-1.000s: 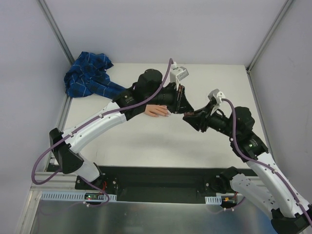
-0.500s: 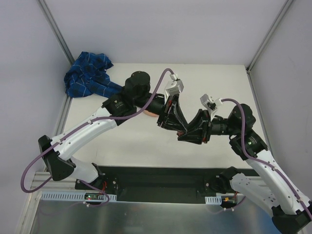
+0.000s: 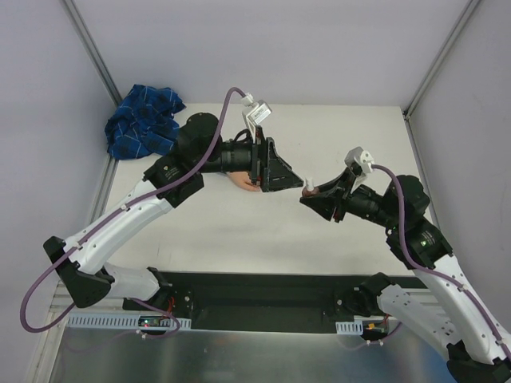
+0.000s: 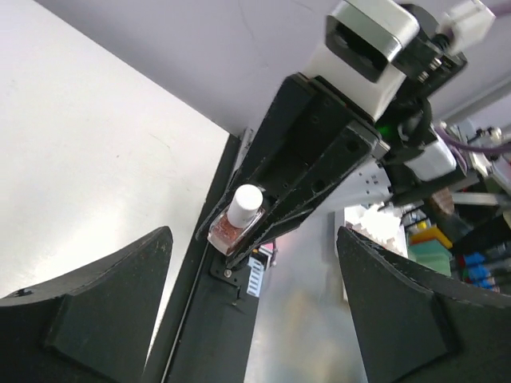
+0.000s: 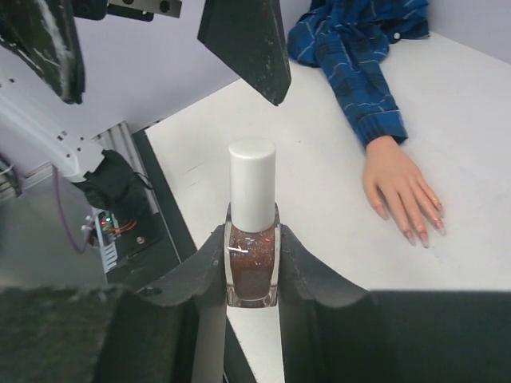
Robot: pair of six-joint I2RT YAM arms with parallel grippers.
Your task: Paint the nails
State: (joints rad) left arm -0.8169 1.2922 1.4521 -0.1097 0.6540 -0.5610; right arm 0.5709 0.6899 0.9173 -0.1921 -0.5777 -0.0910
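White cap (image 5: 252, 183) first: with right hand (image 5: 252, 247) clenched on the polish bottle (image 5: 252, 275), bring the wide-open left hand (image 4: 251, 235) squarely over it, pinch, unscrew without tilting.

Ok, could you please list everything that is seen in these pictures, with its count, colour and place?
bottle: one, glittery red-brown polish with a white cap, upright between the right hand's fingers
fake hand: one, pale peach, lying flat on the table
nails: a few show, pinkish, on the fake hand's fingertips
sleeve: one, blue plaid, running from the fake hand's wrist to a crumpled heap at the table's far left corner
table: one, white, under everything
left hand: one, black, open, held above the table and facing the bottle
right hand: one, black, shut on the bottle, above the table
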